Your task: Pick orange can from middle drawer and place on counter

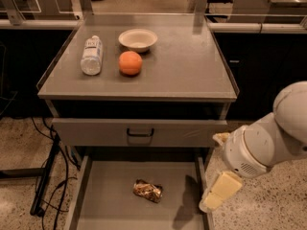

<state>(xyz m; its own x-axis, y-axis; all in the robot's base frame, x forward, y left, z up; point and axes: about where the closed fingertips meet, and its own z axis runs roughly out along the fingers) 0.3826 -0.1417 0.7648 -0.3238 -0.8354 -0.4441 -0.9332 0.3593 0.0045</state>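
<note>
The orange can (147,190) is a small wrinkly brown and gold object lying on its side on the flat bottom of the open middle drawer (105,200). My gripper (218,191) hangs at the drawer's right wall, to the right of the can and above it, apart from it. The white arm reaches in from the right edge. The counter (187,66) is the grey cabinet top above the drawers.
On the counter stand a lying water bottle (91,54), a white bowl (137,39) and a round orange fruit (130,63), all on its left half. A closed drawer front with a black handle (140,133) sits above the open drawer. Cables (48,186) lie on the floor left.
</note>
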